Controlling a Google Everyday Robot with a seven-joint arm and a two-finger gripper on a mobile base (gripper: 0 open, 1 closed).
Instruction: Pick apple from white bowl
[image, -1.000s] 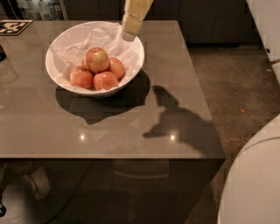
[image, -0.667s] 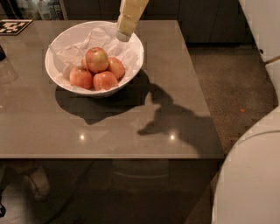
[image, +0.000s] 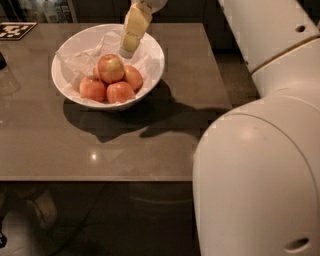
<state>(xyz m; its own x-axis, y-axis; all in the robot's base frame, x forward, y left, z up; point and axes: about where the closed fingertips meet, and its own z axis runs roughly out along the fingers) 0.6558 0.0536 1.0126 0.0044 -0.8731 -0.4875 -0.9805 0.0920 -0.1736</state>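
The white bowl (image: 150, 47) stands on the grey table at the back left, lined with crumpled white paper. Several apples lie in it. The apple (image: 111, 68) with the yellow-green patch sits on top of the pile; plainer red-orange apples (image: 119, 92) lie around it. My gripper (image: 128, 51) hangs down from the top of the view over the bowl's back right part, its tip just above and to the right of the top apple, not touching it.
The grey table (image: 100, 145) reaches to a front edge low in the view. My white arm body (image: 260, 165) fills the right side. A black-and-white marker tag (image: 15, 30) lies at the table's far left corner. Dark floor lies beyond the table's right edge.
The gripper has moved left and lower, from the bowl's right rim to over its inside near the top apple. The arm body has swung further into view on the right.
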